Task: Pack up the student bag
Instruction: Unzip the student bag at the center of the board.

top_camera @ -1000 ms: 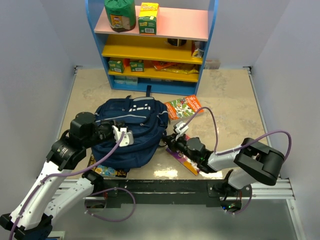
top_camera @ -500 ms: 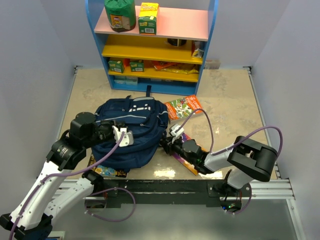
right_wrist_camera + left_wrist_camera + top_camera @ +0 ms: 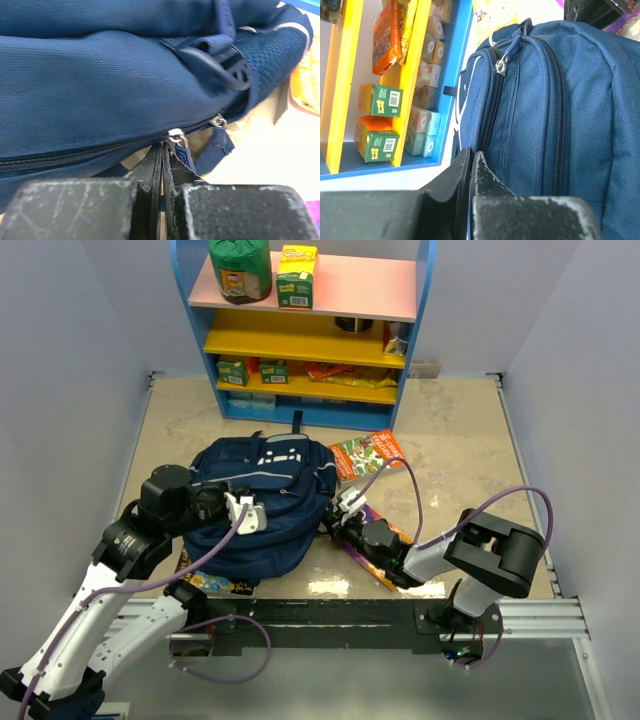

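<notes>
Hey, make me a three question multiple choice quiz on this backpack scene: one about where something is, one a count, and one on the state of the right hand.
1. Where does the navy blue fabric backpack lie?
A) hung on a wall hook
B) on the beige table, in front of the blue-framed shelf unit
C) inside a cardboard box

2. How many items stand on the pink top shelf?
A) two
B) five
C) none

3. What state is the right hand in?
A) fingers spread wide above a book
B) shut, tips at the backpack's silver zipper slider
C) clamped round a carton

Answers:
1 B, the overhead view shows it flat on the tabletop.
2 A, only a green round container and a green-yellow carton stand there.
3 B, the wrist view shows the fingers pressed together beside the slider.
</notes>
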Controlling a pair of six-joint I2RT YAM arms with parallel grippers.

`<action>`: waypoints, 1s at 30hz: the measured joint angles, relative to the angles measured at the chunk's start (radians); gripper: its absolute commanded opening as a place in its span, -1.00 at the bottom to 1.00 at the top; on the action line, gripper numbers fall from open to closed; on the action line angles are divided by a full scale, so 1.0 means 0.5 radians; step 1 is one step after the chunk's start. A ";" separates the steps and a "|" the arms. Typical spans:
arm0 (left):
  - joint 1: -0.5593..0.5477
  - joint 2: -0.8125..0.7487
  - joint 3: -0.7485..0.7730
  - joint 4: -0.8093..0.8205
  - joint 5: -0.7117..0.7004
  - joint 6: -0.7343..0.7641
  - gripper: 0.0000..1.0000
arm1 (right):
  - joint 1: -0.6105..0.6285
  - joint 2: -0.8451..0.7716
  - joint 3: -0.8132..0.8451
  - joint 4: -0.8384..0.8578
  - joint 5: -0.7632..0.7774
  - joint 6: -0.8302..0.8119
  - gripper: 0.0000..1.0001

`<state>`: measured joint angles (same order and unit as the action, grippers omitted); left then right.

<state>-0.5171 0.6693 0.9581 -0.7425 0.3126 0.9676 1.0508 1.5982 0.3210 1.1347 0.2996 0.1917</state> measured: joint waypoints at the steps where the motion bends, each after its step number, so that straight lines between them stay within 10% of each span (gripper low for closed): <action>1: 0.000 0.000 0.000 0.000 0.000 -0.001 -1.00 | 0.010 0.000 -0.001 0.005 0.001 -0.004 -1.00; 13: 0.000 0.000 -0.001 -0.012 0.003 -0.014 -1.00 | 0.096 -0.215 -0.018 -0.114 0.101 -0.018 -0.99; 18: 0.000 0.002 -0.001 -0.014 0.002 -0.023 -1.00 | 0.100 -0.250 -0.021 -0.195 0.224 0.041 -0.25; 30: 0.000 0.019 0.029 -0.017 -0.037 -0.049 -1.00 | 0.100 -0.204 -0.021 -0.279 0.256 0.253 -0.16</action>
<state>-0.5171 0.6788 0.9726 -0.7509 0.2939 0.9432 1.1007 1.4960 0.3107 0.9951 0.4274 0.3180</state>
